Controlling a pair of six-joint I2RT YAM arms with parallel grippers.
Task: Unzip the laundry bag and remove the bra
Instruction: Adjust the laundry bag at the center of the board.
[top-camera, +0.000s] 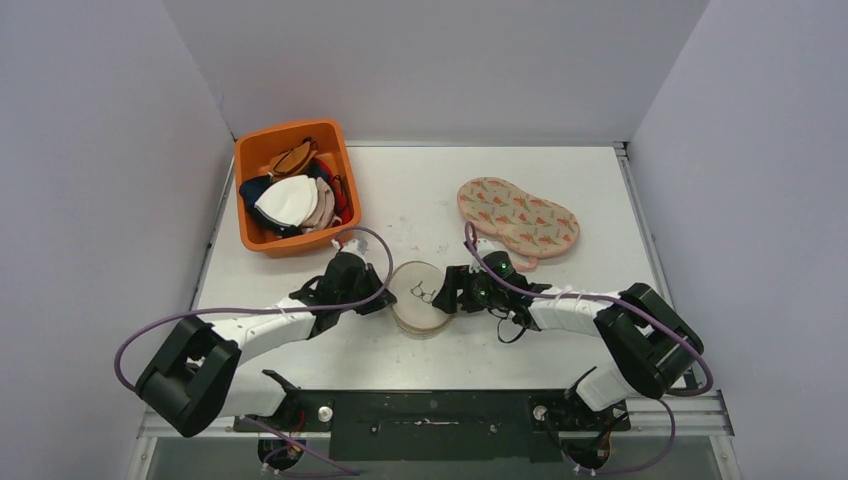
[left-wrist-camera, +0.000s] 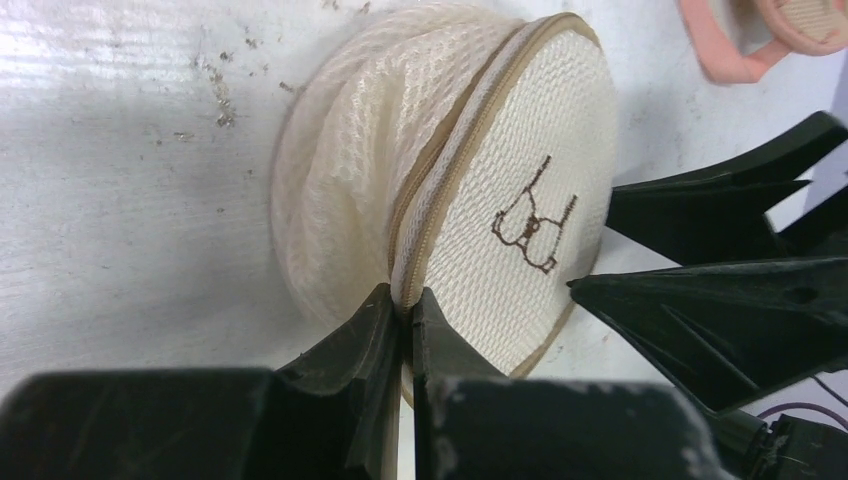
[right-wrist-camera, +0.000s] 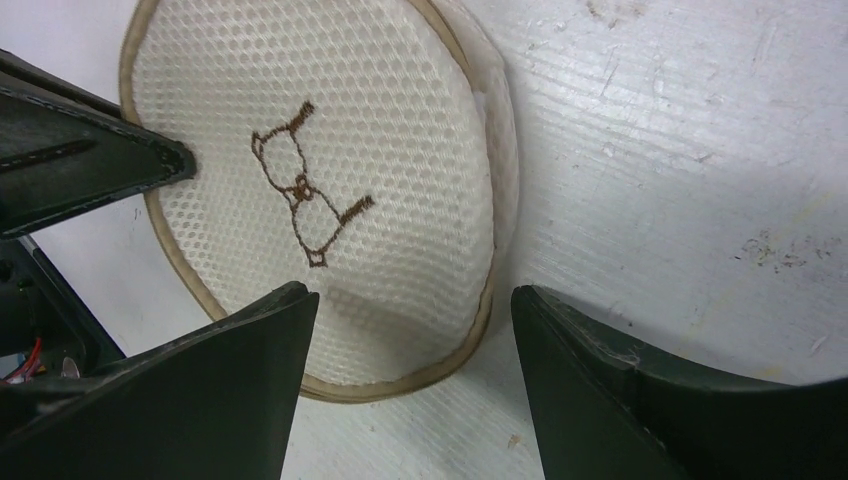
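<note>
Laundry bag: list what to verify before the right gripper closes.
1. Left gripper shut on the laundry bag at its zipper seam: ok.
2. Right gripper open, its fingers straddling the bag's rim: ok.
3. Zipper pull between the right fingers: cannot tell, no pull shows in any view.
4. Zipper opened: not ok, closed along the visible stretch.
5. Orange bin and carrot-print item lie apart from the bag: ok.

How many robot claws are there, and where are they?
2. The left gripper pinches the laundry bag at its left edge; the right gripper is open at the bag's right edge. None seem hidden.
</note>
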